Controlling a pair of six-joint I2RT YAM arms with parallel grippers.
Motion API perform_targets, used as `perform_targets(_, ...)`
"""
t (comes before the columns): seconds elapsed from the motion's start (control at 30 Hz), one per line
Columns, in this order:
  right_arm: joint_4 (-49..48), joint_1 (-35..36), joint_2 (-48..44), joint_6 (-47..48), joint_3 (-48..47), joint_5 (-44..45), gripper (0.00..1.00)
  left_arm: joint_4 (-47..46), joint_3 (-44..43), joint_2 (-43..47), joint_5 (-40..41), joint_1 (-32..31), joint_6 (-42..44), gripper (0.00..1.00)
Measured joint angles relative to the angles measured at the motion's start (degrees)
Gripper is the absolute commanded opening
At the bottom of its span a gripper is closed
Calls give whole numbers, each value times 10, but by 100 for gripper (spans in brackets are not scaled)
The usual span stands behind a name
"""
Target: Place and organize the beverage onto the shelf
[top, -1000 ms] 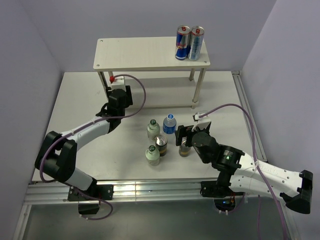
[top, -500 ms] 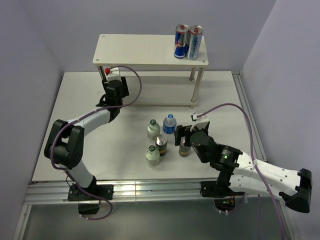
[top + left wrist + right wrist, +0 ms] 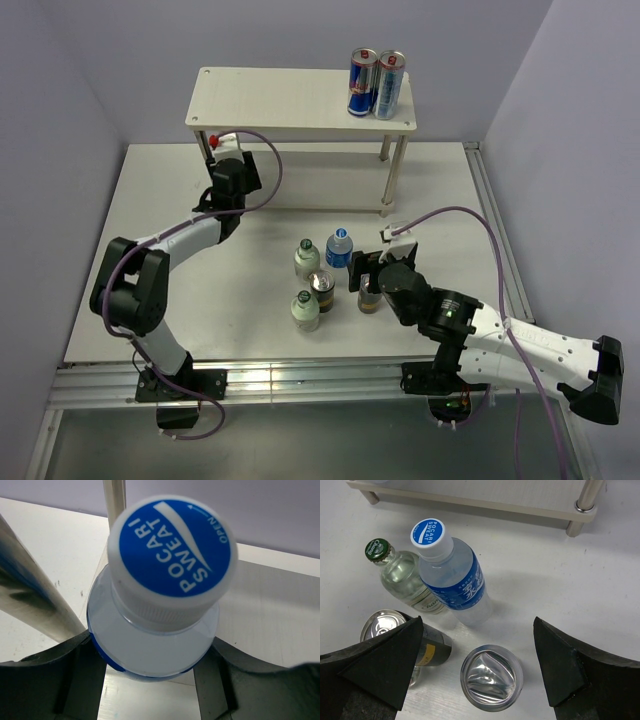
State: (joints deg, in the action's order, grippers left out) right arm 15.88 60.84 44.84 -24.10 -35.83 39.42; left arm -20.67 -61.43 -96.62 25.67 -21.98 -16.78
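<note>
My left gripper [image 3: 227, 160] reaches under the left end of the cream shelf [image 3: 290, 100]. In the left wrist view it [image 3: 150, 685] is shut on a blue-labelled water bottle [image 3: 155, 640] with a blue-and-white cap, held upright beside a shelf leg [image 3: 114, 500]. My right gripper [image 3: 368, 272] is open, with its jaws standing wide on either side of a short can [image 3: 491, 677], not touching it. Beside it stand a second blue-labelled bottle [image 3: 452, 577], a green-capped bottle [image 3: 402, 575] and a dark can [image 3: 405, 637]. Another green-capped bottle [image 3: 305, 310] stands nearer the front.
Two tall blue-and-silver cans [image 3: 377, 85] stand on the right end of the shelf's top board. The shelf's lower board [image 3: 470, 495] and a right leg [image 3: 580, 510] lie just beyond the drinks. Grey walls close in the table on three sides.
My left arm has carried the bottle back, in under the shelf's left end, and has barely moved in the last half second. My right gripper stays open over the can.
</note>
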Motion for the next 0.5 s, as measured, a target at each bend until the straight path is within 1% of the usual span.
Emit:
perform_targets(0.07, -1, 0, 0, 0, 3, 0, 97, -1, -4, -5, 0, 0, -1, 20)
perform_targets(0.1, -1, 0, 0, 0, 4, 0, 97, -5, -7, -8, 0, 0, -1, 30)
perform_targets(0.13, -2, 0, 0, 0, 5, 0, 97, -9, -9, -12, 0, 1, -1, 46)
perform_targets(0.2, -2, 0, 0, 0, 6, 0, 97, -18, -12, -19, 1, 2, -3, 56)
perform_targets(0.23, -2, 0, 0, 0, 6, 0, 97, -23, -13, -23, 1, 2, -3, 63)
perform_targets(0.3, -2, 0, 0, 0, 6, 0, 98, -32, -14, -28, 1, 2, -4, 69)
perform_targets(0.33, -2, 0, 0, 0, 6, 0, 98, -35, -14, -30, 1, 2, -4, 80)
perform_targets(0.37, -2, 0, 0, 0, 6, 0, 97, -38, -14, -32, 1, 2, -4, 87)
perform_targets(0.4, -2, 0, 0, 0, 6, 0, 97, -43, -16, -35, 0, 2, -5, 91)
perform_targets(0.43, -2, 0, 0, 0, 6, 0, 97, -47, -16, -38, -1, 2, -9, 98)
perform_targets(0.5, -2, 0, 0, 0, 6, 0, 98, -52, -17, -41, -2, 2, -11, 99)
